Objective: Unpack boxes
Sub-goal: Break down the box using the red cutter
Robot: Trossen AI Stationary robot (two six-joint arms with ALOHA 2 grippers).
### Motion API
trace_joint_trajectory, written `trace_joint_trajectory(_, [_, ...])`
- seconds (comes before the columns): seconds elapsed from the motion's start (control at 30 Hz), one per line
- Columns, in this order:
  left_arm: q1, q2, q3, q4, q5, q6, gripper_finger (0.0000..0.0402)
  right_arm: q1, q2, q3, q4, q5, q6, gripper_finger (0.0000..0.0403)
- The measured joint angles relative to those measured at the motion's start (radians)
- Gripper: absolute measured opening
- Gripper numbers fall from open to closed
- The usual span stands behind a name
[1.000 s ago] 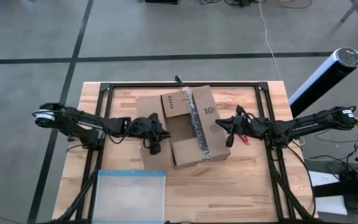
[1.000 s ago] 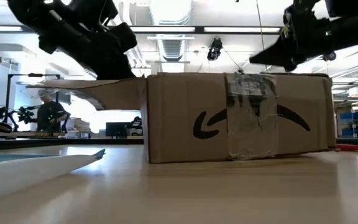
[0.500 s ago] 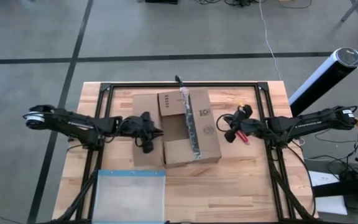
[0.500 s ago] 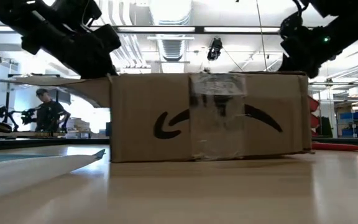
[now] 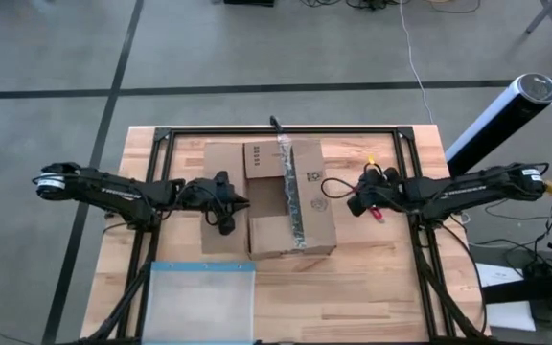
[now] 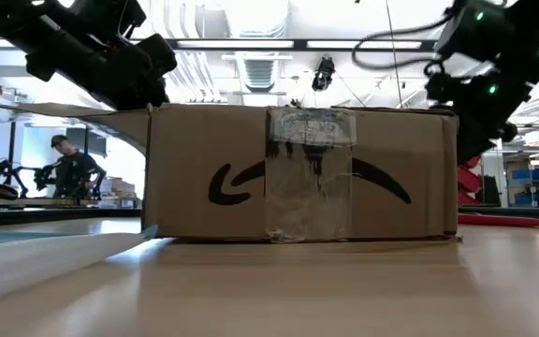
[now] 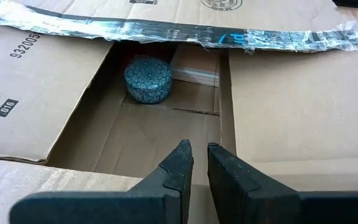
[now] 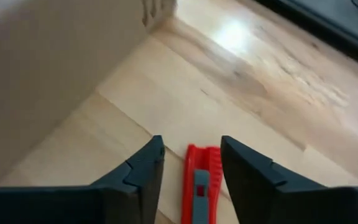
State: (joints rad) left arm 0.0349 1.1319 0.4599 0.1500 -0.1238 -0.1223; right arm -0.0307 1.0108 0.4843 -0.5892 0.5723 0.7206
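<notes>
1. The brown corrugated cardboard box [image 5: 274, 196] with a shiny strip of clear tape [image 5: 291, 192] along its top sits near the middle of the wooden table [image 5: 372, 287]; its flaps are spread and the centre is open, so unpacking has begun but nothing looks lifted out yet.
2. Inside, seen from the left wrist, a small round teal patterned tin [image 7: 147, 79] rests on the box floor beside a flat tan item I cannot identify.
3. The left gripper [image 5: 226, 201] hovers at the box's 9 o'clock edge, over the left flap; its fingers [image 7: 178, 167] are nearly pinched together on nothing, pointing toward the opening.
4. The right gripper [image 5: 362, 199] waits at the box's 3 o'clock side; its jaws are spread, released, straddling a small red plastic tool [image 8: 199, 183] lying on the table just beside the box wall.
5. A clear plastic pouch with a blue edge [image 5: 201, 299] lies at 7 o'clock, close by.
6. Risks, as I judge them: the loose tape strip overhangs the opening and could snag the left fingers; reaching in with the fingers nearly closed would knock the tin rather than grasp it; pressing on the flap could shove the light box across the table.
</notes>
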Motion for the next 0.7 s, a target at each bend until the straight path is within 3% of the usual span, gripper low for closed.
trace_joint_trajectory(0.43, [0.000,0.000,0.002,0.005,0.002,-0.003,0.0038,-0.191,0.328,0.003,0.003,-0.152,0.040,0.0199])
trace_joint_trajectory(0.7, [0.000,0.000,0.002,0.005,0.002,-0.010,0.0038,-0.202,0.353,0.002,0.019,-0.167,0.039,0.0206])
